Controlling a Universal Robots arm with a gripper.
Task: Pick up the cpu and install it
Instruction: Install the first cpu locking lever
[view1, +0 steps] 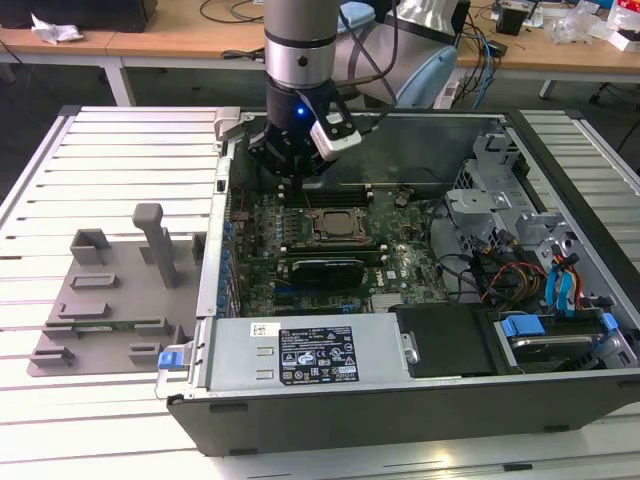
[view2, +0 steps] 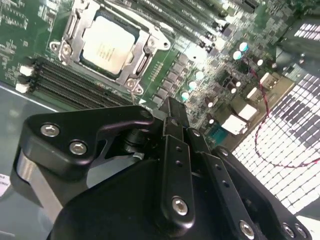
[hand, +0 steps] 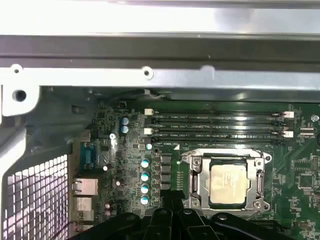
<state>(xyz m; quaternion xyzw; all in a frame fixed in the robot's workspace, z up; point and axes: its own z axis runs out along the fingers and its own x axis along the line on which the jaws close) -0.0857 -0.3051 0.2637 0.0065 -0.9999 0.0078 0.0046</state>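
The cpu (view1: 332, 226) is a silver-topped square chip lying flat in the metal-framed socket on the green motherboard (view1: 300, 262) inside the open computer case. Both wrist views show it there too, in the second wrist view (view2: 107, 46) and in the first wrist view (hand: 229, 182). My gripper (view1: 290, 178) hangs just above the board, toward the case's back wall and to the exterior view's left of the socket. Its black fingers (view2: 172, 130) sit together with nothing between them, so it is shut and apart from the cpu. The gripper (hand: 174, 197) is close beside the socket frame.
A grey plastic tray fixture (view1: 110, 300) with upright posts sits on the slatted table at the exterior view's left. In the case, a power supply box (view1: 320, 350) lies along the near side. Drive cages and cables (view1: 510, 250) crowd the right. Memory slots (hand: 220, 125) run beside the socket.
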